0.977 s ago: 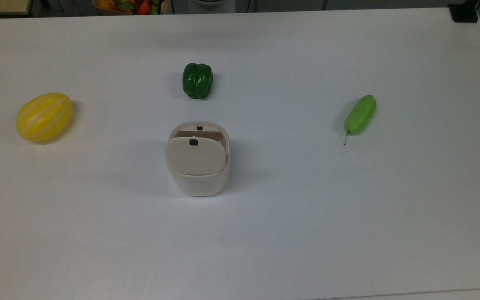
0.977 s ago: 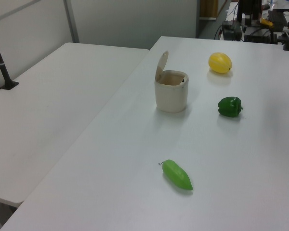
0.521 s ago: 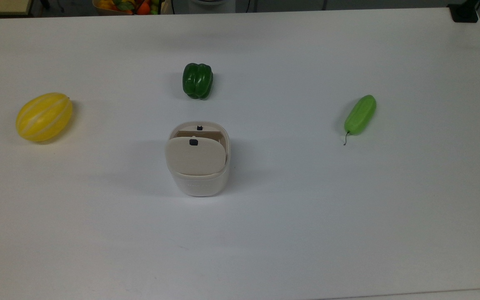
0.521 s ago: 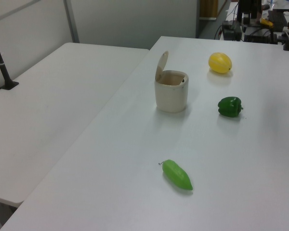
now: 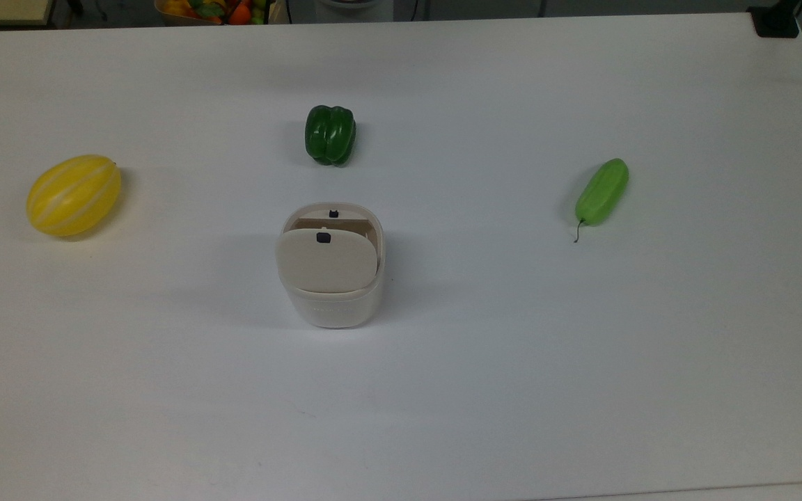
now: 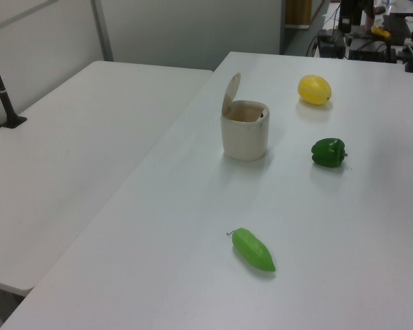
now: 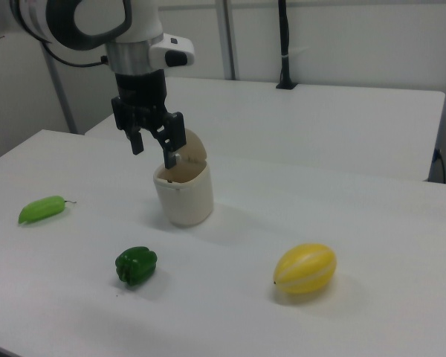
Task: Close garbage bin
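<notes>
So we're looking at the garbage bin (image 5: 331, 268) mid-frame on the white surface (image 5: 512, 348), lid (image 6: 230, 93) standing up, nothing closed yet. Our pincer (image 7: 154, 145) is hovering spread wide and empty, upper left in the right view.

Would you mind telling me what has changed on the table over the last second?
Nothing has visibly changed. The bin stands in the same spot with its lid raised, and the melon, pepper and light green vegetable lie where they were.
</notes>
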### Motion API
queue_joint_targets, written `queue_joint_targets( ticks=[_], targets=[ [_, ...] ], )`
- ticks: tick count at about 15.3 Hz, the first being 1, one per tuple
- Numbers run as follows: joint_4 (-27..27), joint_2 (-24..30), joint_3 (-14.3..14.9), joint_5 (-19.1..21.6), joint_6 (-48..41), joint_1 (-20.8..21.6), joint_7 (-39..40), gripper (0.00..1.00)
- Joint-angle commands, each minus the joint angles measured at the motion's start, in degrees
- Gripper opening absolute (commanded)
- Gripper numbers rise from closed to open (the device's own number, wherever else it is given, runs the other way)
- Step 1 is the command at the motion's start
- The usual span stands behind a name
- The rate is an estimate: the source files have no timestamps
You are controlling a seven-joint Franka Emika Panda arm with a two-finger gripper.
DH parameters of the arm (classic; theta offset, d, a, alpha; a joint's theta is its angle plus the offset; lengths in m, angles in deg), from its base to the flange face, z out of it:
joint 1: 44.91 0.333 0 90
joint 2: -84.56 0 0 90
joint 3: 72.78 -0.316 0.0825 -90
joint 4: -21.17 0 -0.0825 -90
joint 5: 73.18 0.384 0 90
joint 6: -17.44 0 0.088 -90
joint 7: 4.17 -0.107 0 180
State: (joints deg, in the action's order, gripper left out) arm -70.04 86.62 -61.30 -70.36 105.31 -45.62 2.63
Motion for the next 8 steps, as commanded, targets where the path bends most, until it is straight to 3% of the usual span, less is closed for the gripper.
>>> queue_joint_targets(
  ticks=[1, 3, 6, 8],
  targets=[
    [-0.01, -0.47, 0.57, 0.87, 2.47, 0.26, 1.2, 0.33],
    [-0.01, -1.09, 0.48, 0.87, 3.79, 0.35, 1.11, 0.09],
    [0.07, -2.92, 0.31, 1.22, 6.68, 0.44, 1.37, 0.02],
    [3.04, -6.17, 0.31, 4.28, 10.28, 0.53, 1.28, 0.0]
  ],
)
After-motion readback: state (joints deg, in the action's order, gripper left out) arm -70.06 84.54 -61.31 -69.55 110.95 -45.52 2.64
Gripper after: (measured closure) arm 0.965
